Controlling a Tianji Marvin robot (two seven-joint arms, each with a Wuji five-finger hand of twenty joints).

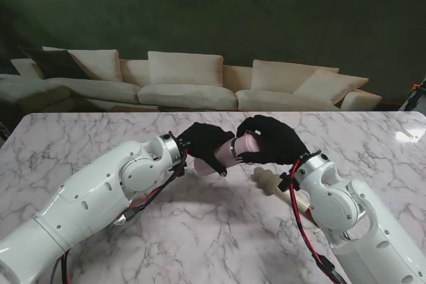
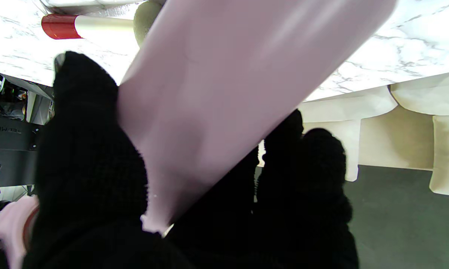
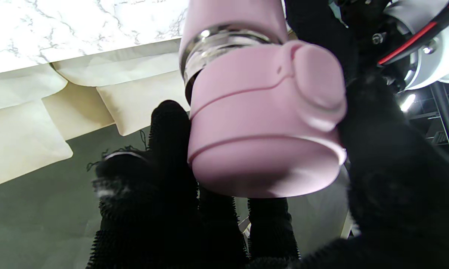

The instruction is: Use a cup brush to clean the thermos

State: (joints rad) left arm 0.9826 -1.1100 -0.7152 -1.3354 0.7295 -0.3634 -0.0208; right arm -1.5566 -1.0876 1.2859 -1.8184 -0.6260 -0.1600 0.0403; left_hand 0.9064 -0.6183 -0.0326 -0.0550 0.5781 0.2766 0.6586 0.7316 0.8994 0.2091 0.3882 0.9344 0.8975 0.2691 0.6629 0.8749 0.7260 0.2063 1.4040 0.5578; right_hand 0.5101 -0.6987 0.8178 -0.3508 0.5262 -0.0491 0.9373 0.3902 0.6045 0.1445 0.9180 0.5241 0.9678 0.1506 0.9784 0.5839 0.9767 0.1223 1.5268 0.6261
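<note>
A pink thermos is held tilted, lid end higher, above the marble table, between both black-gloved hands. My left hand is shut on its body. My right hand is shut on its pink lid, where a metal neck ring shows between lid and body. The cup brush, with a cream sponge head and a pale handle, lies on the table under my right wrist. Its handle with a red end appears in the left wrist view.
The marble table stretches all around the arms. A cream sofa with cushions stands beyond the far table edge. A bright glare patch sits at the far right of the table.
</note>
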